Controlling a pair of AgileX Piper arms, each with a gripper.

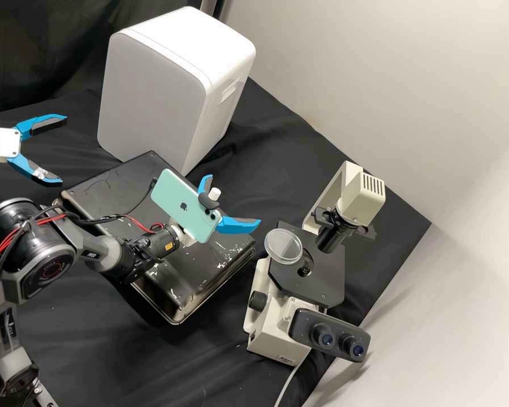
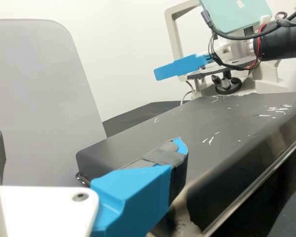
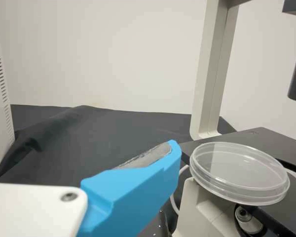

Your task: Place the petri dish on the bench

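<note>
clear plastic petri dish (image 1: 284, 246) lying flat on the black stage (image 1: 322, 277) of a cream microscope (image 1: 271, 322), overhanging the stage corner that faces the arms. right gripper (image 1: 232, 203) held above a dark, scratched tray (image 1: 107, 192), near the dish but apart from it, its two blue fingers spread. left gripper (image 1: 62, 150) well apart at the left edge of the high view, fingers likewise spread, close to a white boxy appliance (image 1: 172, 85). black cloth covers the bench (image 1: 277, 152).
</note>
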